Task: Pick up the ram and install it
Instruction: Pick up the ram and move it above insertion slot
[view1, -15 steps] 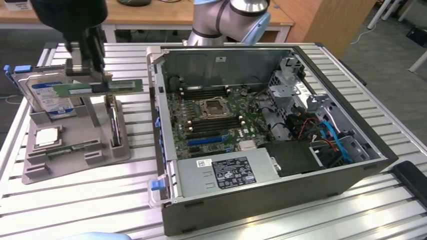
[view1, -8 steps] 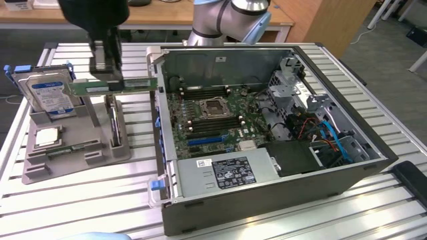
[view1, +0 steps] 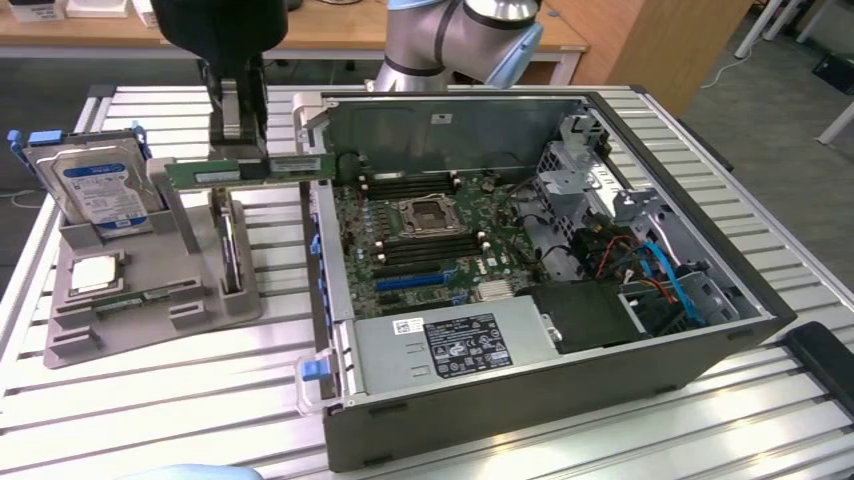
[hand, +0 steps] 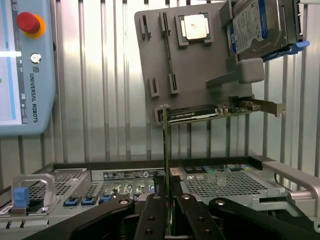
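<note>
The ram (view1: 287, 168) is a long green stick held level in the air, above the grey holder (view1: 147, 300) and just outside the open computer case's (view1: 534, 400) wall on the exterior view's left. My gripper (view1: 243, 150) comes down from above and is shut on the stick's middle. In the wrist view the ram (hand: 166, 160) shows edge-on as a thin line rising from between my black fingers (hand: 150, 215). The motherboard (view1: 427, 235) lies inside the case with its dark memory slots (view1: 400, 185) beside the CPU socket (view1: 427, 212).
The grey holder (hand: 200, 75) carries a blue-labelled hard drive (view1: 100, 190), a silver-topped CPU chip (view1: 96, 272) and an upright expansion card (hand: 210, 114). A teach pendant (hand: 25, 75) with a red stop button lies on the slatted table. A power supply (view1: 454, 345) and cables (view1: 654, 270) fill the case.
</note>
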